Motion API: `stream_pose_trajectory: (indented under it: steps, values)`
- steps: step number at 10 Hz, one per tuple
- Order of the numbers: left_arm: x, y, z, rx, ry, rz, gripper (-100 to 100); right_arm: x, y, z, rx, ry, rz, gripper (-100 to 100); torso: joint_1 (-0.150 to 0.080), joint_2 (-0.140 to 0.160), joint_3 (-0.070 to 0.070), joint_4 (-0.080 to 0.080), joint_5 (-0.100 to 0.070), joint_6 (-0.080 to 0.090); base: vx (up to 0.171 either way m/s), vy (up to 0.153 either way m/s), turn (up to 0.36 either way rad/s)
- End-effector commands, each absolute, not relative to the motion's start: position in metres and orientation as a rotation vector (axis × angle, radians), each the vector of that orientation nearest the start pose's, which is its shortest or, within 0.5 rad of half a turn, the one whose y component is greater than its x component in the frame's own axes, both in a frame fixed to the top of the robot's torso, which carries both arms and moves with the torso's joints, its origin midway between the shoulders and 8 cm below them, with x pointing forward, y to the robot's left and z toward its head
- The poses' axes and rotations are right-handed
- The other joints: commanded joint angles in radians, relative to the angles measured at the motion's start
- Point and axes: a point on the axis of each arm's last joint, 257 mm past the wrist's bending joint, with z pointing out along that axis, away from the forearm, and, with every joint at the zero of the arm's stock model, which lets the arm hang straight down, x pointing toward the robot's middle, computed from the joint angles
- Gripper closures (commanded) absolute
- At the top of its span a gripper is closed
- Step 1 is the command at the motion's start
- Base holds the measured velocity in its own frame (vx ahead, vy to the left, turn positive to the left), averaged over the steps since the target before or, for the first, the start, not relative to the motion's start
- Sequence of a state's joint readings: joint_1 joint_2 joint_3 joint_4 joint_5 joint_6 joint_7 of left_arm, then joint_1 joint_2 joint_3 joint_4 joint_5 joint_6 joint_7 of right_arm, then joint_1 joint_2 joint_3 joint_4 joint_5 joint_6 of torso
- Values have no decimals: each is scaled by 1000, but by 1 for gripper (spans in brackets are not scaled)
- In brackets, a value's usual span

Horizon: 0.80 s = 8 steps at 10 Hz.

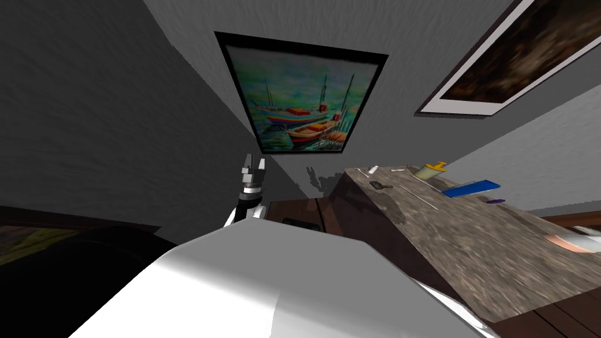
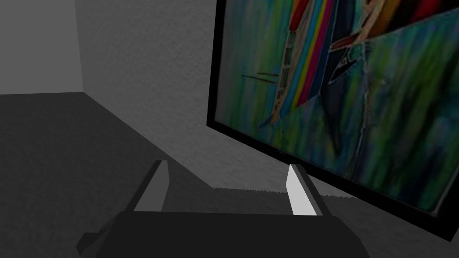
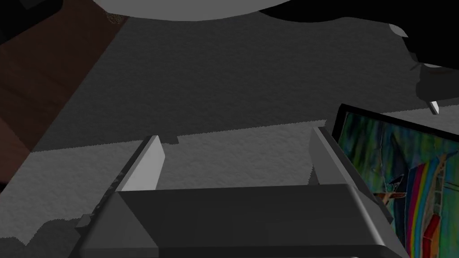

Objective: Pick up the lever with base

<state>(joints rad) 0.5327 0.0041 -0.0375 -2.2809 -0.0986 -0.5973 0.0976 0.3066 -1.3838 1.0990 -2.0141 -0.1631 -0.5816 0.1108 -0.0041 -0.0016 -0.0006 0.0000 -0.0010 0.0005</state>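
Nothing is picked up yet. The left gripper (image 2: 227, 164) points at the wall beside the painting (image 2: 358, 98), fingers spread wide and holding nothing. The right gripper (image 3: 236, 133) is likewise wide apart and empty. The table (image 1: 481, 252) runs off to the right. Near its far left end lies a small dark piece (image 1: 380, 185), probably the lever, well apart from both grippers. Approach, grasp and lift all remain.

There are no words or numbers to read here. The boat painting (image 1: 300, 97) on the wall shows only colours. The small things on the table (image 1: 469, 246) have no letters I can make out.
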Motion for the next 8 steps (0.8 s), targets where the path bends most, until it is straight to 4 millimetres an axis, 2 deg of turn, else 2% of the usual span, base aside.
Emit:
stream_pose_trajectory:
  steps: [1,2,3,4,5,6,7,8]
  values:
    - [328,253,31,-576,610,-1379,0,97,-163,-316,177,2412,1518,-100,0,0,0,0,0,0,24,-23,94]
    - [328,253,31,-576,610,-1379,0,96,-171,-318,167,2433,1494,-100,0,0,0,0,0,1,14,-12,-16]
    - [328,253,31,-576,610,-1379,0,81,-196,-334,183,2517,1421,-100,1,0,0,0,0,1,26,-20,154]
    - [328,253,31,-576,610,-1379,0,80,-207,-335,169,2543,1387,-100,0,0,0,0,0,0,27,-26,122]
    - [328,253,31,-576,610,-1379,0,65,-235,-348,184,2623,1303,-100,0,-1,0,0,0,0,41,-36,255]
    - [328,253,31,-576,610,-1379,0,64,-246,-348,172,2645,1270,-100,-1,-1,-1,0,0,0,46,-42,80]
    - [328,253,31,-576,610,-1379,0,51,-273,-357,187,2713,1189,-100,-1,-2,-1,0,0,1,64,-52,162]
    - [328,253,31,-576,610,-1379,0,50,-285,-357,176,2733,1154,-100,-2,-3,-2,-1,0,0,52,-55,97]
